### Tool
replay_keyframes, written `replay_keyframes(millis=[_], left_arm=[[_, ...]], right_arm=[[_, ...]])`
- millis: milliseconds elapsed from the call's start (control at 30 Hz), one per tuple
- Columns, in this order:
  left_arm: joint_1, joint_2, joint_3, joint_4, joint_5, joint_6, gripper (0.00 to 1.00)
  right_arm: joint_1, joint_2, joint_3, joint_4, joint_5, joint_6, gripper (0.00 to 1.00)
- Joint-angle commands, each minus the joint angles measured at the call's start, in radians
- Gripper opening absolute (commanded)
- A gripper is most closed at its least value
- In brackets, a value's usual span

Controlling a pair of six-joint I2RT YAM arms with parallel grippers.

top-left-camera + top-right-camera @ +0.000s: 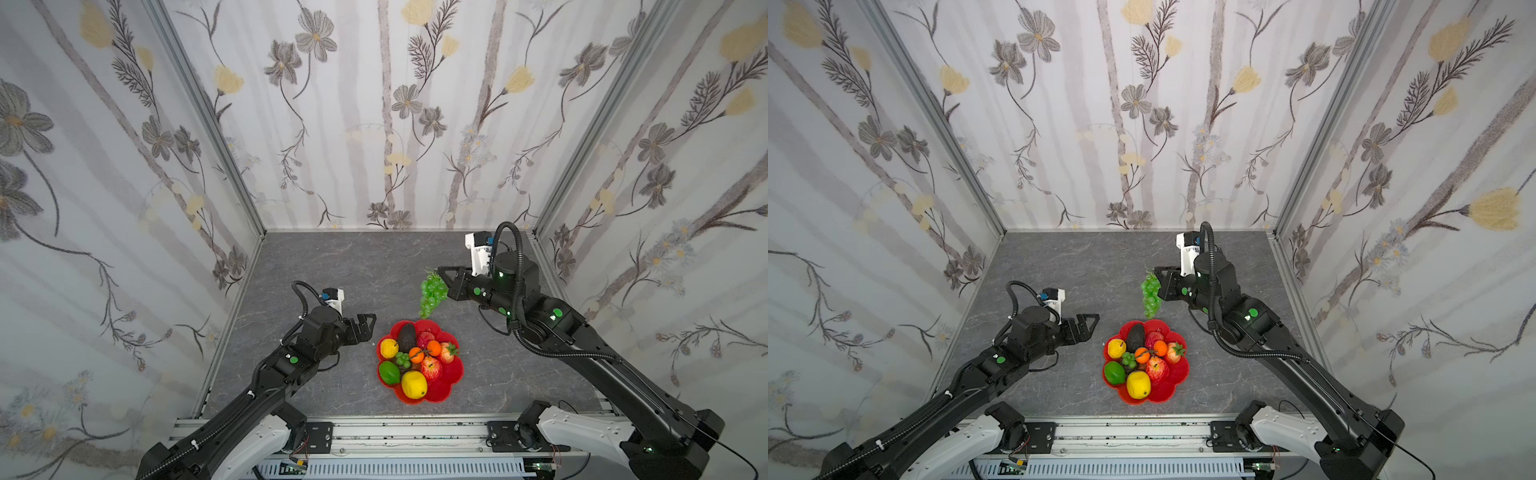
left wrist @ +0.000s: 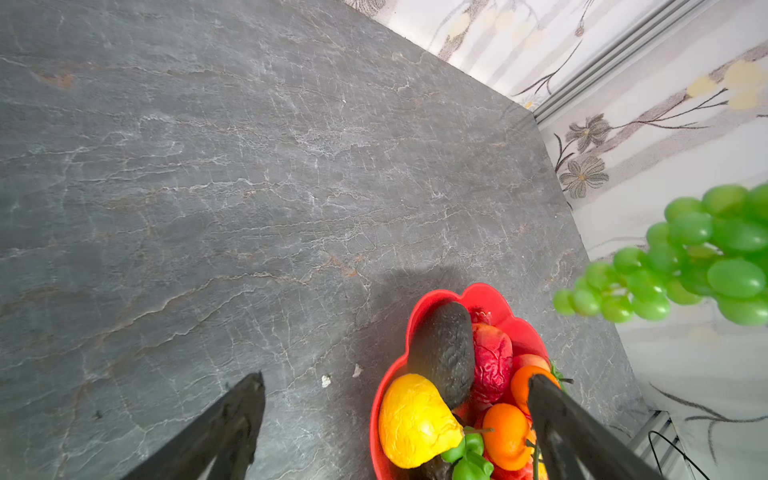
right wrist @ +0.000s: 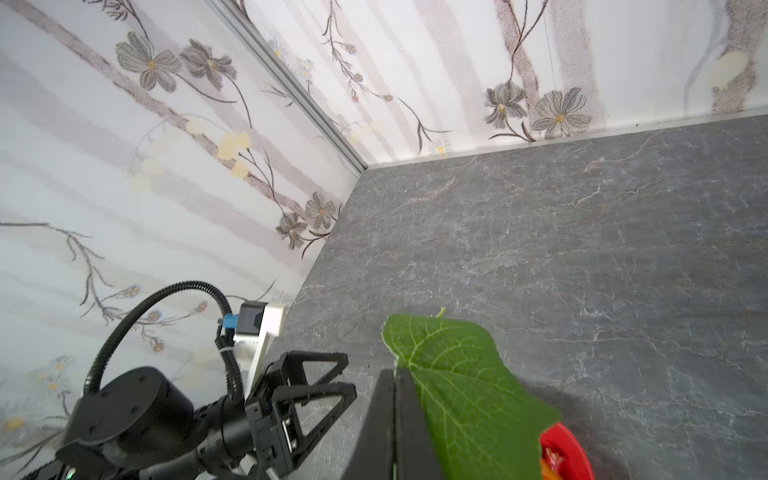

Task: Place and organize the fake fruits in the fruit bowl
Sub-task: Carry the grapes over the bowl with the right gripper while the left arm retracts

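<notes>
Grey marbled worktop: right fingers pinch a green plastic grape bunch mid-frame, above the scalloped red plastic bowl. Next, probably lower it in. Left fingers wide, empty.

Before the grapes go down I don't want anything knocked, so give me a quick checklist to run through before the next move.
1. Grasp: right pincer shut on the green grape bunch at its leaf end: ok.
2. Grip firm enough for the carry: cannot tell.
3. Bunch above the red fruit bowl: ok, it hangs high over the bowl.
4. Bare room in the bowl, on its right side: ok.
5. Other arm: left pincer open, empty, beside the bowl and off the path: ok.
</notes>
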Motion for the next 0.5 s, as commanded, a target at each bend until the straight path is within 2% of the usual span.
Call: replay_keyframes(millis=[0,133,167,467], left_arm=[[-0.002,-0.028,-0.01,-0.046,0.005,-0.017,1.0],[-0.004,-0.061,-0.023,-0.061,0.003,-0.023,1.0],[-0.004,-0.069,-0.026,-0.064,0.0,-0.023,1.0],[-0.007,-0.126,-0.046,-0.081,0.003,-0.049,1.0]], right_arm=[[0.036,-0.054,-0.024,-0.084,0.059,0.012,0.0],[0.1,-0.13,-0.055,-0.151,0.105,0.053,0.0],[0.147,-0.146,-0.064,-0.162,0.118,0.066,0.0],[0.354,-0.217,-0.164,-0.19,0.23,0.192,0.0]])
